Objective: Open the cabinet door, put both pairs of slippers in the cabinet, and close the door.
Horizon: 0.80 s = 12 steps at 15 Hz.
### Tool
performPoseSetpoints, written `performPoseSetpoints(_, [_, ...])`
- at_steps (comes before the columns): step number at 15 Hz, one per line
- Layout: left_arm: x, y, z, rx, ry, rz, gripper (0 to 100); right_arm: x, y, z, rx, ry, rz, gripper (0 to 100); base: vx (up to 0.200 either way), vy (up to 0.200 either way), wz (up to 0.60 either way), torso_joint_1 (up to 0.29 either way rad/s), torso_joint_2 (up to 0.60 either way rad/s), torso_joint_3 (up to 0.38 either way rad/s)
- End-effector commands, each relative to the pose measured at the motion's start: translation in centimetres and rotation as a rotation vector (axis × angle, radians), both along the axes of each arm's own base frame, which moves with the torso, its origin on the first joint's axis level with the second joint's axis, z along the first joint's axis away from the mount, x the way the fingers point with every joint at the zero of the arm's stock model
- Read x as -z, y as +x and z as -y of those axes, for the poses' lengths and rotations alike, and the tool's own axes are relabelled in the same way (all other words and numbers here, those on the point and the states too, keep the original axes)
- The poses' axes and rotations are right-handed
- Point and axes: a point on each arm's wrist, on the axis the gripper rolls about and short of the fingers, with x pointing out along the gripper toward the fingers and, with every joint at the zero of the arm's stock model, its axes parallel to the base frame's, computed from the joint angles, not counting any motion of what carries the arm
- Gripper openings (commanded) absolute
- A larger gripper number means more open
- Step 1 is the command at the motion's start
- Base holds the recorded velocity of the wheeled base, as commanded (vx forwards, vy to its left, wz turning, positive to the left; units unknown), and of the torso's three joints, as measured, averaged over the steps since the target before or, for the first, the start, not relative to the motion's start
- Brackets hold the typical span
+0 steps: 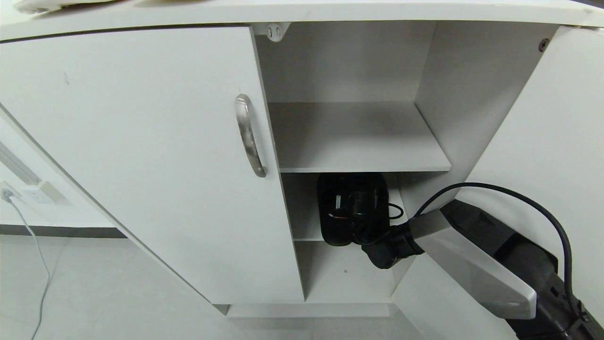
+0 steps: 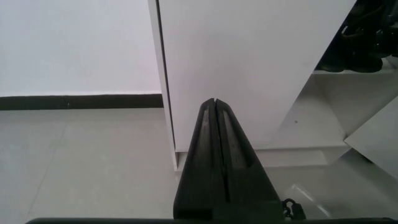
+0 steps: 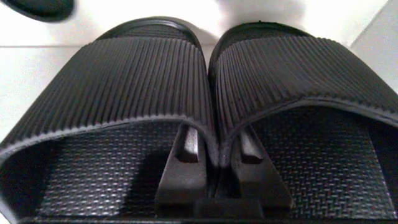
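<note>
A pair of black ribbed slippers [image 3: 155, 81] lies side by side, toes pointing into the white cabinet [image 1: 358, 141]. My right gripper [image 3: 214, 148] is shut on the two inner strap edges where they meet, one finger [image 3: 186, 149] under each strap. In the head view the pair [image 1: 351, 208] is a dark mass in the compartment under the middle shelf, with my right arm in front of it. The edge of another dark slipper [image 3: 37, 7] shows farther in. My left gripper [image 2: 214, 106] is shut and empty, held above the floor before the closed left door.
The cabinet's right door [image 1: 542, 141] stands wide open beside my right arm. The left door with its metal handle [image 1: 249, 137] is closed. A lower compartment [image 1: 344, 274] lies beneath the slippers. A wall socket and cable [image 1: 9, 193] are at the far left.
</note>
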Motion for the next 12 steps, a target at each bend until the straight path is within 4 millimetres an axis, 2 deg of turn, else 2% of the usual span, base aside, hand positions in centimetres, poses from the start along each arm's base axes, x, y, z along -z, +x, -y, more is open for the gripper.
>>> performPoseSetpoints(1, [0.0,0.0,0.0,0.0,-0.001,-0.001,0,0.2,0.3,0.1,0.006,0.0,0.0,0,0.0,0.0,0.0,0.0,0.0,0.0])
performPoseSetpoints(4, [0.0,0.0,0.0,0.0,-0.001,-0.001,0,0.3,0.3,0.1,0.007,-0.003,-0.004,0,0.0,0.0,0.0,0.0,0.0,0.0])
performPoseSetpoints(5, [0.0,0.0,0.0,0.0,0.001,-0.001,0,0.4,0.3,0.1,0.007,-0.004,-0.006,100,0.0,0.0,0.0,0.0,0.0,0.0])
performPoseSetpoints(9, [0.0,0.0,0.0,0.0,-0.001,0.0,0,0.9,-0.5,0.6,0.006,-0.03,-0.038,100,0.0,0.0,0.0,0.0,0.0,0.0])
performPoseSetpoints(12, [0.0,0.0,0.0,0.0,-0.001,-0.001,0,-0.5,-1.9,1.5,0.002,-0.014,-0.014,100,0.0,0.0,0.0,0.0,0.0,0.0])
